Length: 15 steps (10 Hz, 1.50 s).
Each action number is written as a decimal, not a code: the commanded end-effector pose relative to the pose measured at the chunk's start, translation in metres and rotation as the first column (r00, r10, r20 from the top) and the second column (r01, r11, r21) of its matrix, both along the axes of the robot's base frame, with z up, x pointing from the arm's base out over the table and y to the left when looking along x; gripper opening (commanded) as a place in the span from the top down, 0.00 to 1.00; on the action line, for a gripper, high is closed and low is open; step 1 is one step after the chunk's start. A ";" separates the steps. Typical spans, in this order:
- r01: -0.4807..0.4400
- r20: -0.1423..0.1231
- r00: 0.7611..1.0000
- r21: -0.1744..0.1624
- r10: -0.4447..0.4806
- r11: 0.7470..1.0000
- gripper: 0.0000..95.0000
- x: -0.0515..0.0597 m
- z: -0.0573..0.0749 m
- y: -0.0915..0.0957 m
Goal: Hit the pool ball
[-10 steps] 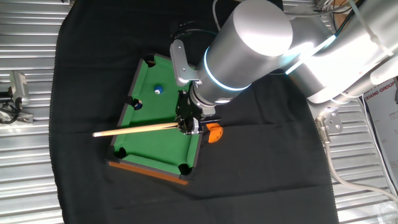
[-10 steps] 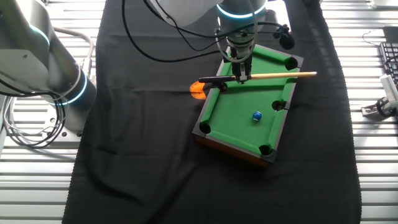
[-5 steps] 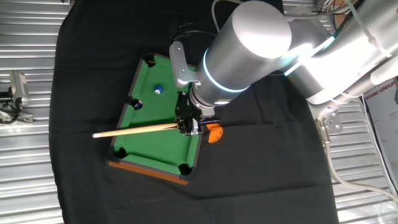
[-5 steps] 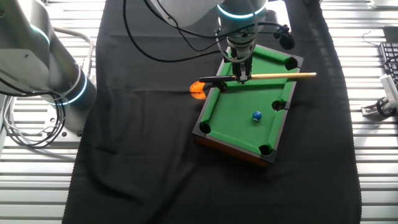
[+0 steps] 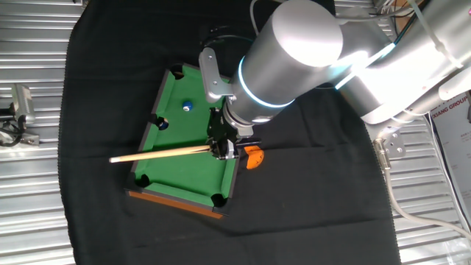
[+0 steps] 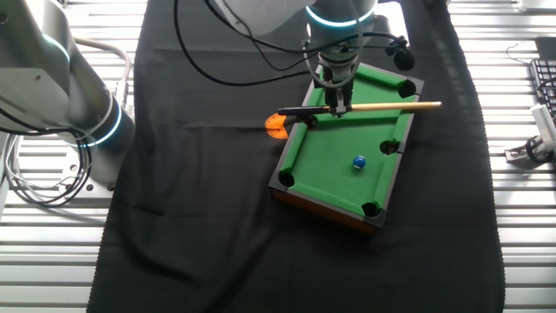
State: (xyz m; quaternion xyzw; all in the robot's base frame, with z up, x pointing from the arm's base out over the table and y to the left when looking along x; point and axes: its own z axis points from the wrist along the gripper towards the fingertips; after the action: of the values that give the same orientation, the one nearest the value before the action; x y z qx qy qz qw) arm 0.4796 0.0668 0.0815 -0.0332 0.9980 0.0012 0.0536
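A toy green pool table (image 5: 169, 121) (image 6: 326, 156) lies on the black cloth. The pool ball (image 5: 187, 106) (image 6: 358, 162), light blue with a white spot, rests on the felt, apart from the cue. My gripper (image 5: 218, 149) (image 6: 336, 107) is shut on a wooden cue stick (image 5: 158, 154) (image 6: 391, 106), holding it level over the table. The cue's black butt end (image 6: 291, 111) points toward the orange object, and its pale tip sticks out past the table's edge.
An orange object (image 5: 252, 157) (image 6: 276, 125) lies on the cloth beside the table's rim. A small clamp device (image 5: 20, 103) (image 6: 532, 143) sits on the metal slats off the cloth. My own arm's base (image 6: 61, 96) stands at one side.
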 end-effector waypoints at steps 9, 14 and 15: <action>-0.012 0.019 1.000 0.007 0.012 1.000 1.00 0.000 -0.001 -0.001; -0.024 0.025 0.999 0.007 0.023 1.000 0.80 0.000 -0.001 -0.001; -0.024 0.025 0.999 0.007 0.024 1.000 0.80 0.000 -0.001 -0.001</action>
State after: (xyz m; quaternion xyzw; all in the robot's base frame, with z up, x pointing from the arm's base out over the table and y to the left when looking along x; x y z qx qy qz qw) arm 0.4798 0.0654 0.0802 -0.0444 0.9968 0.0046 0.0659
